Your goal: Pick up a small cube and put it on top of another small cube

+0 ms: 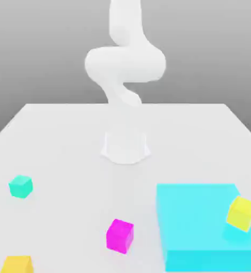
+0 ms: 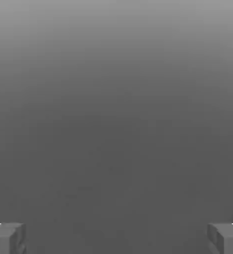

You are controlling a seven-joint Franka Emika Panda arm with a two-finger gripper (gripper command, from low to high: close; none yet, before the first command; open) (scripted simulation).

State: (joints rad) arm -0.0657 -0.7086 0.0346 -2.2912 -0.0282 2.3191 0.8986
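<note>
The white table (image 1: 63, 144) spreads across the exterior view, a pale surface under a grey backdrop. At the twelve o'clock side of it stands the white arm (image 1: 125, 64), its round base (image 1: 125, 146) planted near the table's middle and its bulky links curling upward out of the top of the picture.

Next in size is the flat cyan slab (image 1: 202, 224), lying on the table toward five o'clock from the base. On the slab's right edge, at about four o'clock, sits a lemon-yellow cube (image 1: 242, 213), tilted on an edge rather than resting flat.

The magenta cube (image 1: 119, 235) rests on the table at six o'clock from the base, just beside the slab's near edge but apart from it.

The teal cube (image 1: 21, 186) sits alone on the table at about eight o'clock from the base, well apart from everything else.

The amber cube (image 1: 16, 265) lies at seven o'clock, at the lower edge of the exterior view and partly cut off by it. It stands on the table, near the teal cube but apart from it, with nothing on top of either.

In the hand view the gripper (image 2: 116, 238) faces empty grey backdrop; its jaws are spread wide, the two grey fingertips (image 2: 7, 238) standing at opposite sides with nothing between them.
</note>
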